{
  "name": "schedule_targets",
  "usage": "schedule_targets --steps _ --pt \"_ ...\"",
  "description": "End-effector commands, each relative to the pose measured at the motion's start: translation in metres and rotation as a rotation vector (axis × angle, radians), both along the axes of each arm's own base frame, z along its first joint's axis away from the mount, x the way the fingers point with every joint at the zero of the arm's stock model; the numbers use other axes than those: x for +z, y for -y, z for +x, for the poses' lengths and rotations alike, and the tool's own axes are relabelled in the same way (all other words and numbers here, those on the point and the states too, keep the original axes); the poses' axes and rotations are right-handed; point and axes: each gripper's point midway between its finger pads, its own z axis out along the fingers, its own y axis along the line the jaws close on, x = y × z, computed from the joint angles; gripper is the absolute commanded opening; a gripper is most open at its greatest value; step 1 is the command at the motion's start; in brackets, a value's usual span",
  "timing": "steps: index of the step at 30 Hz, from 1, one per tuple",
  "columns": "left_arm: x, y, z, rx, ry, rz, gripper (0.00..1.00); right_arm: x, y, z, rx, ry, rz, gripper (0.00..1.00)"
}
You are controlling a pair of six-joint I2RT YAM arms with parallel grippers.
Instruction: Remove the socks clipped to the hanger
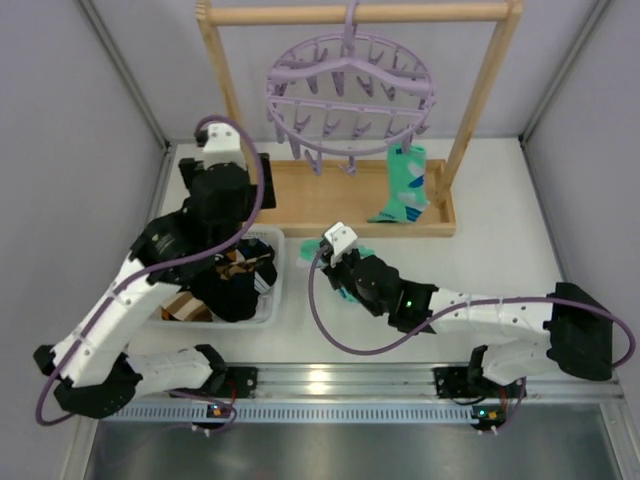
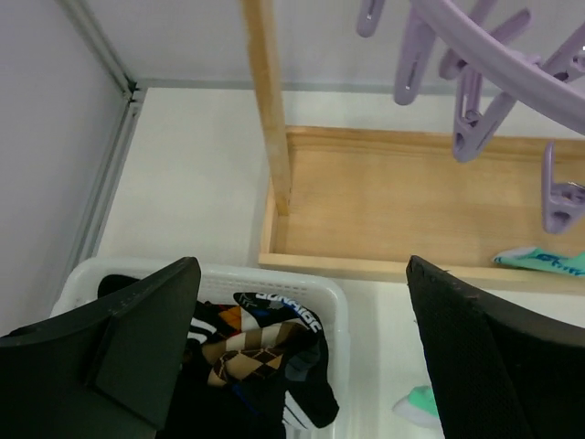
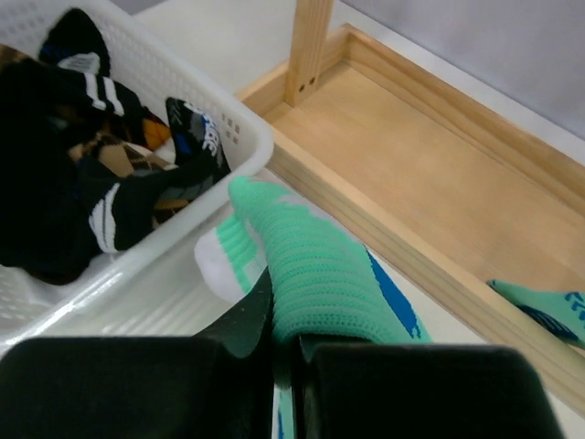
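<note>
White table (image 1: 500, 260) | grey walls (image 1: 60, 100) | right tool (image 3: 281, 346) grips mint sock (image 3: 320, 265)

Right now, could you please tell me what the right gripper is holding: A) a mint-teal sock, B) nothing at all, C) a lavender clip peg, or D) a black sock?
A: in the right wrist view the right gripper is closed on a mint-teal sock held above the table just outside the white basket.
</note>
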Motion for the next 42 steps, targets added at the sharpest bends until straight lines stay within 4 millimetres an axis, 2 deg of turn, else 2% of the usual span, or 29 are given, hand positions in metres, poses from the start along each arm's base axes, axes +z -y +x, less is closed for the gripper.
schedule_targets --steps 1,2,3,5,6,8,9,11,12,14,15,16,17,18,20,21,22,23,24,26,27,30,33,34,35,36,38,40,42 --pt "0.022 -0.038 -0.026 0.081 0.098 -0.115 0.98 0.061 -0.022 -0.008 0.143 0.012 0.229 0.0" --pt "0.034 -0.053 -0.039 0.084 0.136 -0.158 0.98 0.069 -0.024 -0.005 0.153 0.018 0.247 0.0" --pt "0.038 -0.059 -0.046 0.086 0.154 -0.181 0.98 0.088 -0.031 -0.007 0.193 0.025 0.285 0.0" --pt "0.051 -0.079 -0.065 0.088 0.206 -0.247 0.98 0.101 -0.04 -0.004 0.224 0.029 0.312 0.0" --pt "0.059 -0.089 -0.076 0.082 0.237 -0.282 0.98 0.119 -0.049 -0.003 0.258 0.045 0.344 0.0" --pt "0.066 -0.097 -0.085 0.074 0.262 -0.302 0.98 0.134 -0.061 -0.003 0.295 0.052 0.368 0.0" --pt "0.068 -0.099 -0.088 0.063 0.27 -0.311 0.98 0.148 -0.076 -0.003 0.338 0.061 0.386 0.0" --pt "0.076 -0.107 -0.097 0.05 0.298 -0.335 0.98 0.16 -0.091 -0.004 0.383 0.068 0.406 0.0" --pt "0.079 -0.109 -0.101 0.042 0.308 -0.347 0.98 0.17 -0.108 -0.005 0.427 0.077 0.425 0.0" --pt "0.088 -0.116 -0.11 0.029 0.339 -0.394 0.98 0.175 -0.126 -0.005 0.472 0.086 0.443 0.0" --pt "0.091 -0.118 -0.113 0.026 0.346 -0.399 0.98 0.169 -0.146 -0.009 0.543 0.08 0.442 0.0" --pt "0.096 -0.122 -0.116 0.023 0.359 -0.403 0.98 0.17 -0.156 -0.012 0.582 0.089 0.461 0.0" --pt "0.098 -0.123 -0.117 0.022 0.363 -0.4 0.98 0.165 -0.166 -0.013 0.614 0.082 0.463 0.0" --pt "0.097 -0.123 -0.117 0.02 0.361 -0.393 0.98 0.144 -0.187 -0.018 0.679 0.034 0.459 0.0" --pt "0.095 -0.121 -0.114 0.02 0.353 -0.371 0.98 0.121 -0.206 -0.02 0.711 -0.008 0.455 0.0" --pt "0.094 -0.12 -0.113 0.021 0.349 -0.365 0.98 0.087 -0.223 -0.015 0.705 -0.055 0.417 0.0" --pt "0.091 -0.119 -0.112 0.02 0.344 -0.361 0.98 0.067 -0.231 -0.018 0.708 -0.089 0.393 0.0" --pt "0.089 -0.117 -0.111 0.017 0.34 -0.361 0.98 0.051 -0.236 -0.019 0.703 -0.131 0.39 0.0" --pt "0.088 -0.117 -0.111 0.017 0.338 -0.359 0.98 0.018 -0.242 -0.018 0.69 -0.187 0.364 0.0" --pt "0.085 -0.119 -0.112 0.023 0.336 -0.355 0.98 -0.008 -0.245 -0.022 0.677 -0.267 0.363 0.0" --pt "0.084 -0.12 -0.111 0.037 0.335 -0.35 0.98 -0.029 -0.249 -0.023 0.664 -0.304 0.338 0.0" --pt "0.081 -0.118 -0.109 0.035 0.328 -0.353 0.98 -0.062 -0.26 -0.021 0.636 -0.359 0.252 0.0" --pt "0.077 -0.111 -0.106 0.018 0.312 -0.348 0.98 -0.072 -0.265 -0.015 0.614 -0.36 0.202 0.0" --pt "0.075 -0.11 -0.105 0.02 0.308 -0.345 0.98 -0.071 -0.267 -0.013 0.609 -0.358 0.198 0.0" --pt "0.074 -0.109 -0.104 0.02 0.305 -0.342 0.98 -0.062 -0.271 -0.01 0.612 -0.34 0.203 0.0" --pt "0.071 -0.108 -0.103 0.022 0.301 -0.34 0.98 -0.075 -0.27 -0.008 0.594 -0.364 0.162 0.0" --pt "0.07 -0.108 -0.104 0.015 0.301 -0.347 0.98 -0.07 -0.274 -0.006 0.602 -0.352 0.152 0.02" --pt "0.07 -0.109 -0.106 0.01 0.303 -0.348 0.98 -0.058 -0.273 -0.009 0.618 -0.341 0.164 0.16" --pt "0.07 -0.111 -0.107 0.014 0.304 -0.343 0.98 -0.038 -0.268 -0.013 0.626 -0.327 0.186 0.23"
